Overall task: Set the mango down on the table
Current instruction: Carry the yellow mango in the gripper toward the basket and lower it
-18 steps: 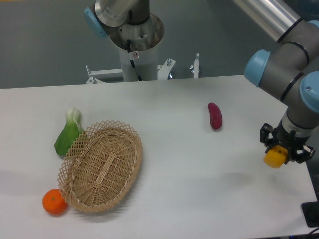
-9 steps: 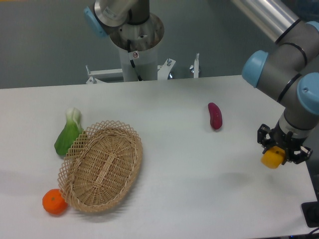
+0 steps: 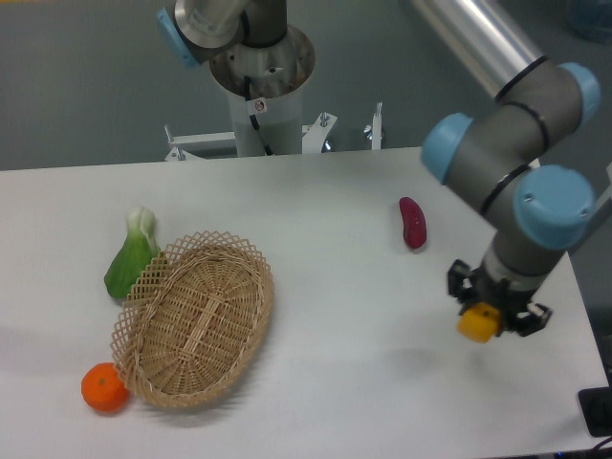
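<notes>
The yellow-orange mango hangs end-down in my gripper, which is shut on it. Only its lower end shows below the black fingers. It is held a little above the white table, over the right part, with a faint shadow on the surface to its lower left. The arm's grey and blue joints rise from the gripper toward the top right.
A dark red-purple oblong vegetable lies behind and left of the gripper. An oval wicker basket lies at the left, with a green leafy vegetable beside it and a small round orange at its front left. The table's right edge is near the gripper.
The gripper has carried the mango leftward, away from the table's right edge and further over the tabletop. Nothing else has moved.
</notes>
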Robot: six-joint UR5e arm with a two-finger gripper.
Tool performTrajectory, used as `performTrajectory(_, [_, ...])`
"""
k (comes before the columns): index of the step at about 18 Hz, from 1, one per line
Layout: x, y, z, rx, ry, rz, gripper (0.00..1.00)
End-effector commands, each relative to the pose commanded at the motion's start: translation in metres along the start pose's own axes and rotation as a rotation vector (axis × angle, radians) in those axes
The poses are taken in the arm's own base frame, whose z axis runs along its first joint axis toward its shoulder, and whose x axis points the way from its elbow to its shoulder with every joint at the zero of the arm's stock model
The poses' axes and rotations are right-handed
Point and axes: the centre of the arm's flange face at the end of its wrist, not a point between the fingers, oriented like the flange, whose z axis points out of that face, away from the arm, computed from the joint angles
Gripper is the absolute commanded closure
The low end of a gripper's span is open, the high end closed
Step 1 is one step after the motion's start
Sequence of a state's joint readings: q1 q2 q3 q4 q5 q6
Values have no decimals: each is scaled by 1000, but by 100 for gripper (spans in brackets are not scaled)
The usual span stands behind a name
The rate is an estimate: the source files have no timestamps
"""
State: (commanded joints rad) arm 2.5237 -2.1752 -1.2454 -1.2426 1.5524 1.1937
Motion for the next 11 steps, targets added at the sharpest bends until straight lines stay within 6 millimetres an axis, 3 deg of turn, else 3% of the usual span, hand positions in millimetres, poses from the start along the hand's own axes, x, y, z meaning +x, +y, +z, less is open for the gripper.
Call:
performTrajectory(3, [36, -42, 18, 13, -42, -24, 40])
performTrajectory(7, [80, -77, 40, -78, -120, 36, 40])
performTrajectory(9, [103, -86, 52, -101, -102, 65, 40])
performTrajectory(11, [115, -91, 52, -101, -100, 82, 36])
